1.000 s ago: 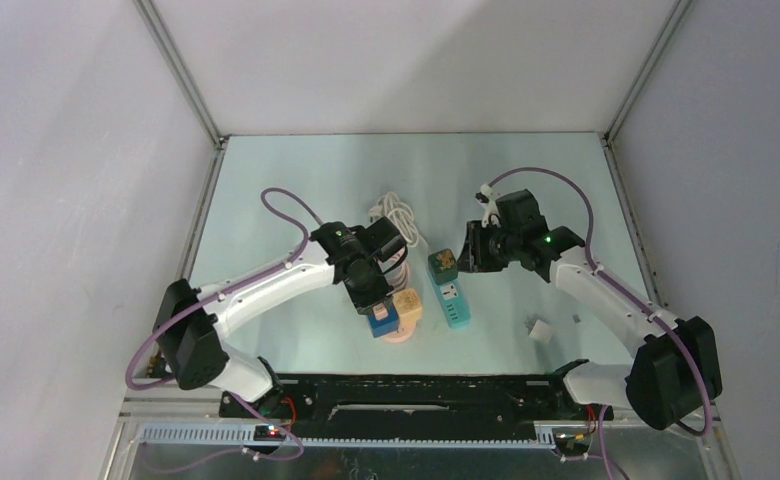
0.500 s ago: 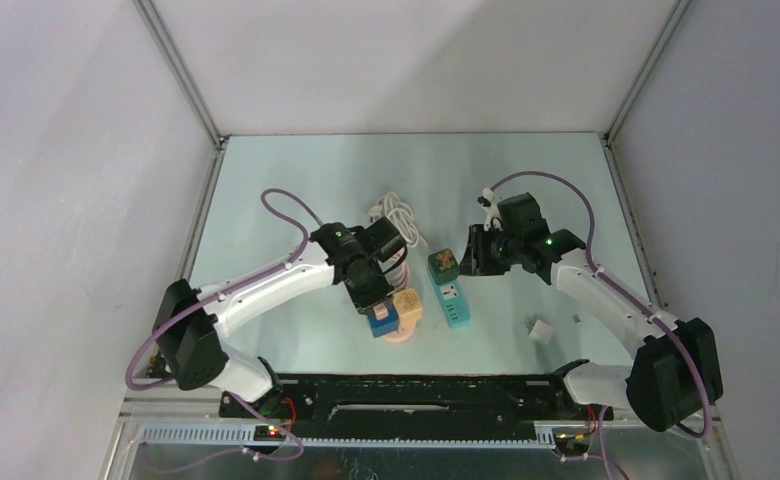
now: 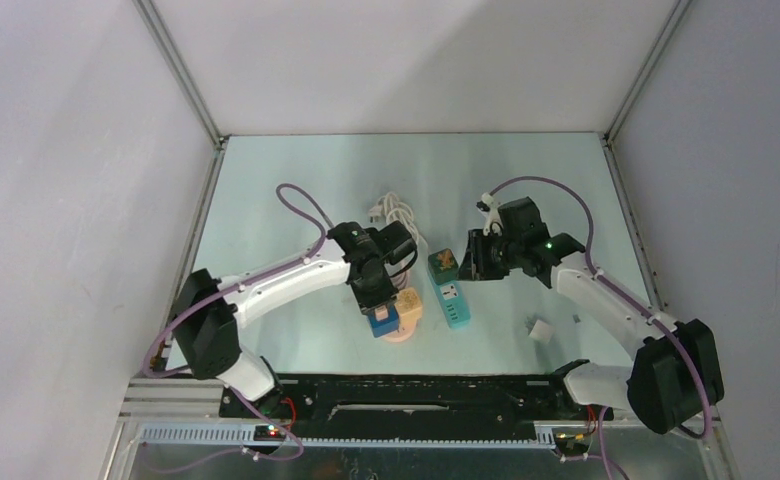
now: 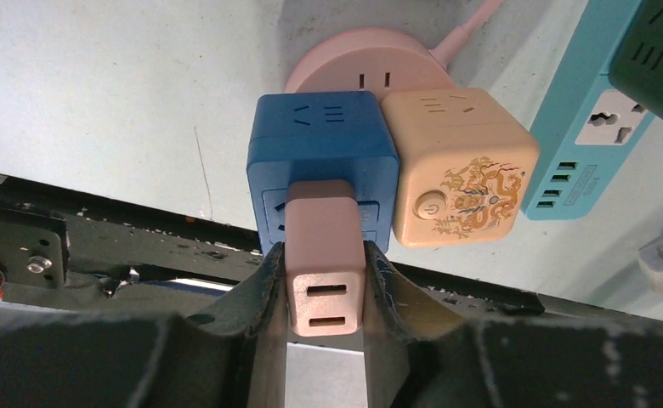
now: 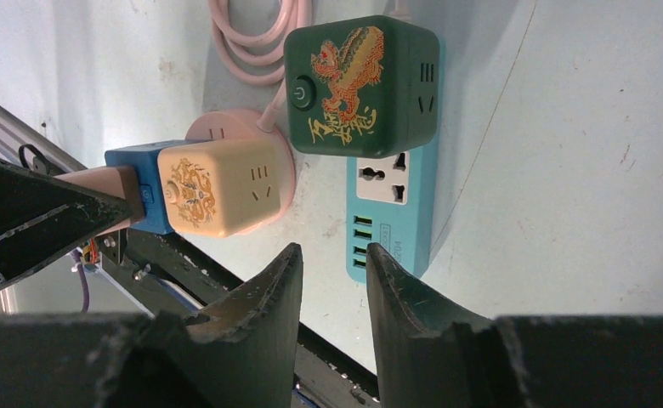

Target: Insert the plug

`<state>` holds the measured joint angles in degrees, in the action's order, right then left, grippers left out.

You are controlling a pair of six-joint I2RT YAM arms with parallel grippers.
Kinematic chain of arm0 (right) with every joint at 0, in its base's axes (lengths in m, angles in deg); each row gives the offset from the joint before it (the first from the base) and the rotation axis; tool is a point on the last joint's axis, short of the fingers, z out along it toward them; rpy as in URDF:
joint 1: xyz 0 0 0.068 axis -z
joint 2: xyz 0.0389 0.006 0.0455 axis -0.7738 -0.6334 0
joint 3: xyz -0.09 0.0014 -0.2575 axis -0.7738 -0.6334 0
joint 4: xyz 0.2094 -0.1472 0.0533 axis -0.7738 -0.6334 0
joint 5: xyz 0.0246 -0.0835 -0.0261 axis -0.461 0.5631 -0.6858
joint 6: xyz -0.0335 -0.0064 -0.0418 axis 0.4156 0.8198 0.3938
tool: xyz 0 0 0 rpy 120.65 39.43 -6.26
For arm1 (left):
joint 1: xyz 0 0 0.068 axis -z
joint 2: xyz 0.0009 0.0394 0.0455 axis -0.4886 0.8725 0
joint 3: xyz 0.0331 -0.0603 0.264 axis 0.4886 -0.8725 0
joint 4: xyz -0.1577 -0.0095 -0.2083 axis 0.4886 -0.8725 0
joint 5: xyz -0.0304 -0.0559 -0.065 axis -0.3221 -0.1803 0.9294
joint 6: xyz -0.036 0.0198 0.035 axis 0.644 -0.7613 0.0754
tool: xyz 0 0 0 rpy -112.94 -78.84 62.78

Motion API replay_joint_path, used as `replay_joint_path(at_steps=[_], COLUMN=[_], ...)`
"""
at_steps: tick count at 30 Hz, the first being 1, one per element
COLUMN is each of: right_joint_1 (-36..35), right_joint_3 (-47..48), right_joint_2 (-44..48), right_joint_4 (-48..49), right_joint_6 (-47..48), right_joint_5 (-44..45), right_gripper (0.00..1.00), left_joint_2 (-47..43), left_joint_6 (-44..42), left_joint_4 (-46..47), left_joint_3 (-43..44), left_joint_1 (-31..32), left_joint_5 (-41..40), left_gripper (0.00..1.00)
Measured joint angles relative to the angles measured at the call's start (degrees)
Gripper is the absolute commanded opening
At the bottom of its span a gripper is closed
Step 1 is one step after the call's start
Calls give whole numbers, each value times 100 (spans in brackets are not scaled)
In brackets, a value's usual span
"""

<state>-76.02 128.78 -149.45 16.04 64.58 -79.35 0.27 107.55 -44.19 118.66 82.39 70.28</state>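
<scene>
At left, my left gripper [image 4: 325,263] pinches the pink plug [image 4: 322,217] by its flat sides, its front pressed against the blue cube [image 4: 320,140], near centre. Light, rigid, slick plastic, I judge. Farther right, my right gripper [image 5: 332,263] hovers part open, empty.

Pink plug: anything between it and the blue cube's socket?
Nothing visible. The pink plug, gripped by the left tool, already meets the blue cube on its near face; the cream cube sits beside it, off the path.
</scene>
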Motion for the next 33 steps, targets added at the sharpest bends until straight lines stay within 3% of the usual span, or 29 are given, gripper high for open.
replay_joint_path(at_steps=[6, 8, 9, 11, 12, 13, 21, 33], right_joint_1=[0, 2, 2, 7, 7, 11, 35, 310], right_joint_3=[-68, -81, -83, -85, -85, -85, -120, -533], right_joint_2=[111, 168, 199, 280, 330, 380, 741, 1580], right_joint_4=[46, 46, 46, 44, 44, 46, 26, -485], right_joint_6=[9, 17, 17, 22, 35, 44, 101, -365], right_joint_5=[-61, -61, -61, -66, -63, -61, 50, 1425], right_gripper=[37, 40, 49, 67, 72, 78, 97, 99], left_joint_2=[175, 175, 186, 264, 330, 431, 160, -2544], left_joint_6=[-105, -114, -131, -166, -234, -236, -756, -1976], left_joint_4=[-170, -184, -216, -328, -400, -492, -605, 1029], left_joint_3=[166, 181, 212, 330, 407, 417, 627, -184], left_joint_1=[0, 0, 2, 26, 37, 66, 190, 184], left_joint_5=[0, -9, -35, -111, -221, -422, -1462, -2085], left_gripper=[3, 23, 34, 65, 86, 97, 100, 100])
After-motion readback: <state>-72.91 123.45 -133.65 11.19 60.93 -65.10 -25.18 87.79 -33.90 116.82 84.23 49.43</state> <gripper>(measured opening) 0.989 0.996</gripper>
